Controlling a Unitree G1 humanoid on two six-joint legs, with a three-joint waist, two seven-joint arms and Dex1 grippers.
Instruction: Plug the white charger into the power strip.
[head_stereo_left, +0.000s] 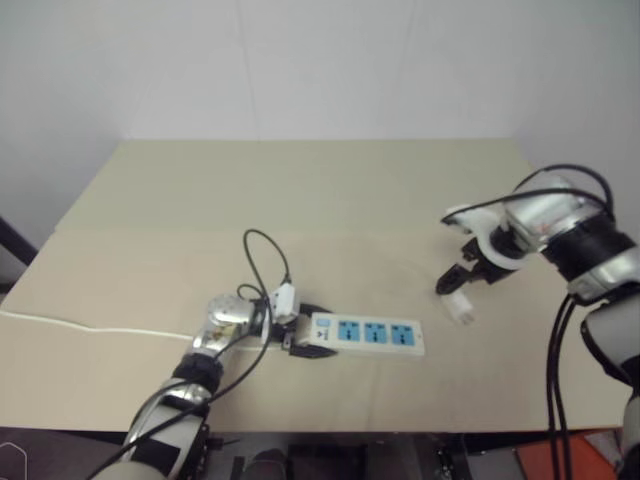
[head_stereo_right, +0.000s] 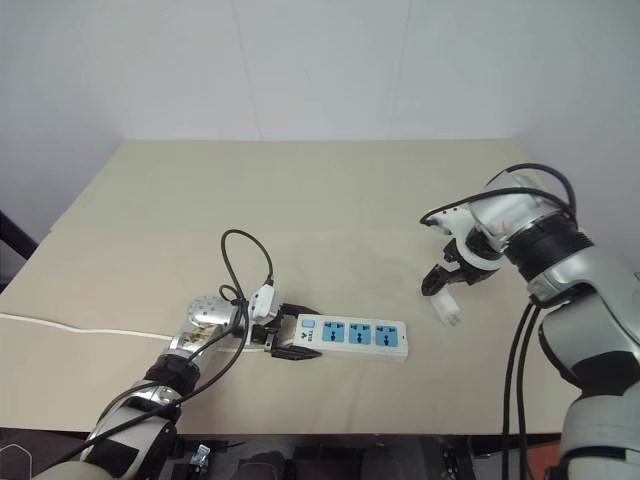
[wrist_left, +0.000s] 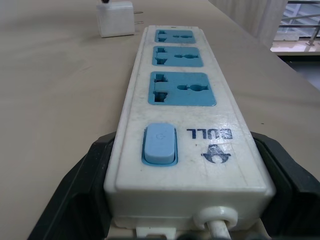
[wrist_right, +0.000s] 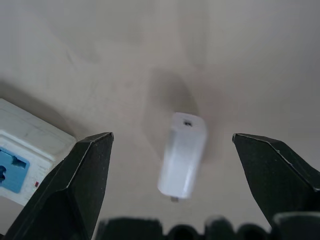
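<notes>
The long white plastic power strip (wrist_left: 185, 150) is showing a scuffed, slightly grimy semi-gloss shell with smooth blue plastic sockets. The small boxy white charger (wrist_right: 183, 154) is looking like smooth satin plastic. The beige counter (head_stereo_left: 300, 190) is appearing matt and even, like laminate.

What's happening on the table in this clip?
The robot's left claw grips the switch end of the power strip, which lies flat on the table with all three blue sockets empty. The right claw hangs open above the white charger, fingers on either side of it without touching. The charger lies on the table just off the strip's far end, not yet picked up, so nothing is plugged in.
</notes>
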